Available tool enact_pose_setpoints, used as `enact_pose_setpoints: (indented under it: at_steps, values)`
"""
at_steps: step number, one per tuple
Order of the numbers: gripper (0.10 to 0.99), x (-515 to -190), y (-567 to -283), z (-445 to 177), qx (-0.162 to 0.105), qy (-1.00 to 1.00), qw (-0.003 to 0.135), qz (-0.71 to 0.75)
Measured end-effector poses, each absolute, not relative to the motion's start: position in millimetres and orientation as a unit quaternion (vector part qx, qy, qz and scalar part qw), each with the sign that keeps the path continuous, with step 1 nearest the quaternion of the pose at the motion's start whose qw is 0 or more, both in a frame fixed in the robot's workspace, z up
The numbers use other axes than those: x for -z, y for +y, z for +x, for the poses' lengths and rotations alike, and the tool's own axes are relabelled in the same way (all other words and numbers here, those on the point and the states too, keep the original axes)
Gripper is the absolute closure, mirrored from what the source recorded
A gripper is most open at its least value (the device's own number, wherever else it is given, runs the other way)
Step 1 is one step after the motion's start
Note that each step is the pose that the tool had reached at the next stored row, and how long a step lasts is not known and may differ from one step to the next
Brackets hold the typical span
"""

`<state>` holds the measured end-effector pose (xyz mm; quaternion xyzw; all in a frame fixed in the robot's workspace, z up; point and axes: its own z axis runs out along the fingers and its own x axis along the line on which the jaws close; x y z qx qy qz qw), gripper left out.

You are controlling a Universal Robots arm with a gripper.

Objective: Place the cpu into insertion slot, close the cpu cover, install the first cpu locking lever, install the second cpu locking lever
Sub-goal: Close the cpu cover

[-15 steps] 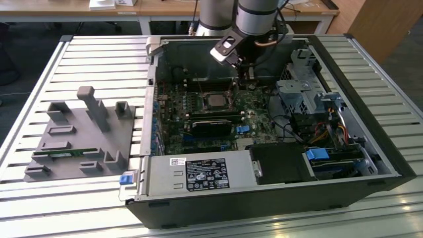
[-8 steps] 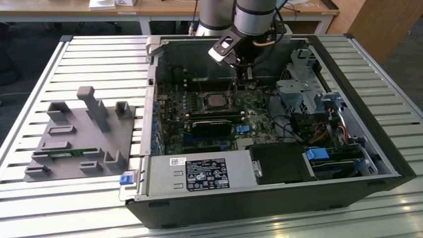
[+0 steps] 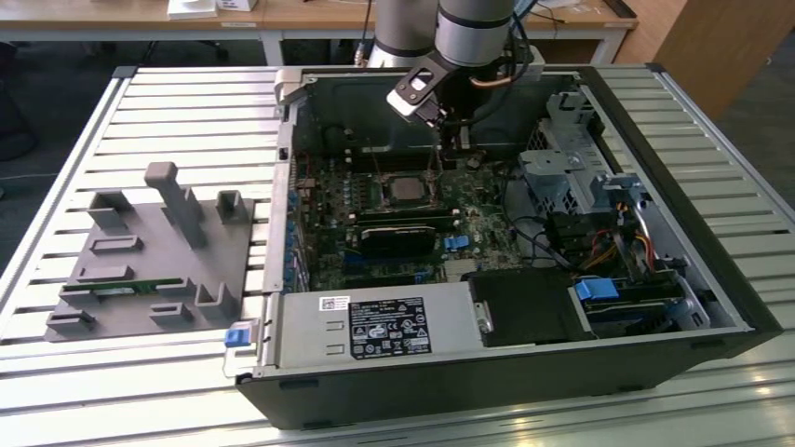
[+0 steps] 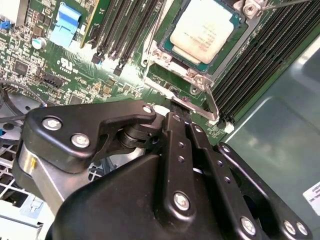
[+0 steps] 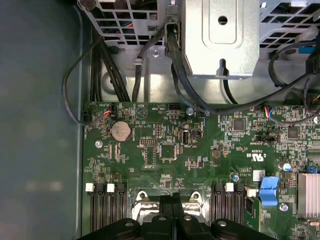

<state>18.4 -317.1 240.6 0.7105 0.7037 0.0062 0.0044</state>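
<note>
Quick look from my end. The computer case (image 3: pixel 497 386) lies open on its side with the arm reaching down into the back of it, over the motherboard (image 5: pixel 165 150).

The gripper (image 4: pixel 179 111) sits right at the edge of the socket. In both wrist views its jaws look pressed together, tips down by the board.

The cpu cover (image 4: pixel 172 62) looks still raised open on its hinge, not yet closed over the cpu (image 4: pixel 207 27), which is seated in the slot with its silver top showing.

Handling-wise, my guess:
- The cover is thin sheet metal on a hinge. It's light and bends easily if shoved off-axis.
- The chip is light and fragile underneath, an edges-only thing, but it's in place.
- The locking lever (image 4: pixel 211 104) is the fiddly one. It's a thin, slick, stiff wire that I'd expect to spring back, so I'd take it near the bent free end, not mid-span.

What I can't make out:
- Whether the tips are pinching that wire, resting on it or sitting just beside it. The gripper's own body covers the contact.
- Whether either lever is latched under its tab.
- The far side of the socket, which is cut off in the second wrist view.
- Any lever detail in the exterior view, where the socket is too small.
</note>
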Motion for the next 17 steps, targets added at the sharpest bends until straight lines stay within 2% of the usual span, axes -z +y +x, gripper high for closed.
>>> enact_pose_setpoints:
  at_steps: [17]
  values:
    - [0.980, -240.6, -317.1, 9.4, -0.006, 0.704, 0.004, 0.710]
